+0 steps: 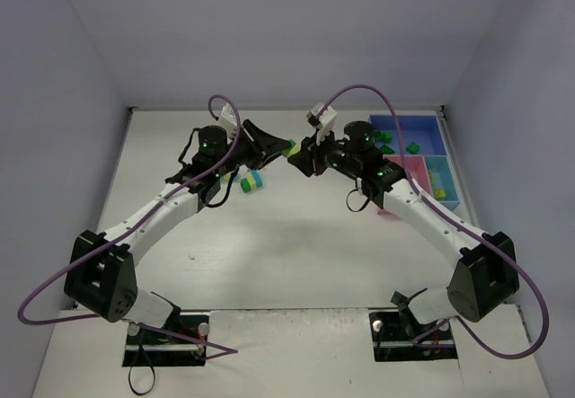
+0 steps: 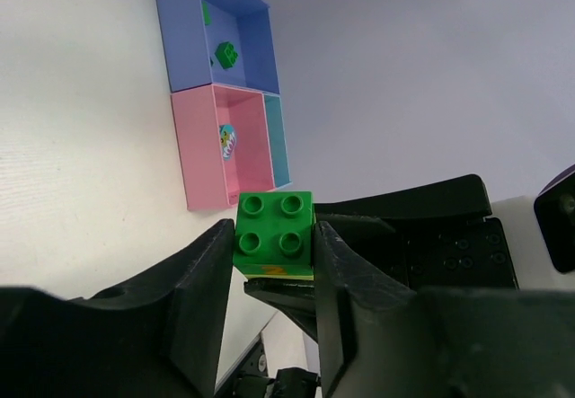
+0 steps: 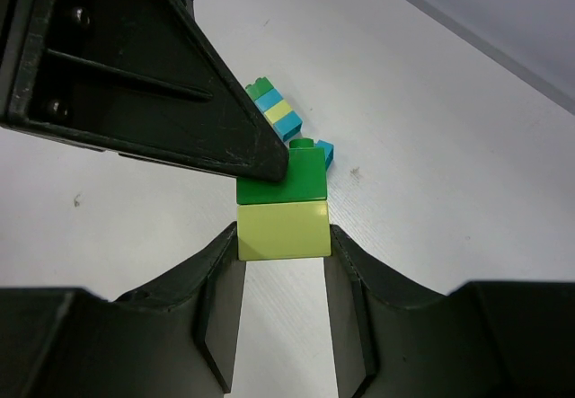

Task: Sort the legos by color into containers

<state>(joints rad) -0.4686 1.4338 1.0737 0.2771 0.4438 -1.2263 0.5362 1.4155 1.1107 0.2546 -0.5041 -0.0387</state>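
Observation:
A dark green brick (image 2: 274,227) and a yellow-green brick (image 3: 282,229) are joined in one short stack, held in the air between both arms (image 1: 292,149). My left gripper (image 2: 274,247) is shut on the dark green brick. My right gripper (image 3: 282,236) is shut on the yellow-green brick. The two grippers meet tip to tip above the far middle of the table. A multicolour stack (image 1: 252,181) of green, cyan and yellow-green bricks lies on the table below them, and it also shows in the right wrist view (image 3: 274,110). The joined trays stand at the far right: blue (image 1: 406,118), pink (image 1: 393,163), light blue (image 1: 438,169).
Green bricks (image 1: 413,147) lie in the blue tray, one of them in the left wrist view (image 2: 225,54). A yellow-green brick (image 1: 439,191) lies in the light blue tray. A small cyan piece (image 2: 227,140) lies in the pink tray (image 2: 198,155). A loose cyan brick (image 3: 324,151) lies by the stack.

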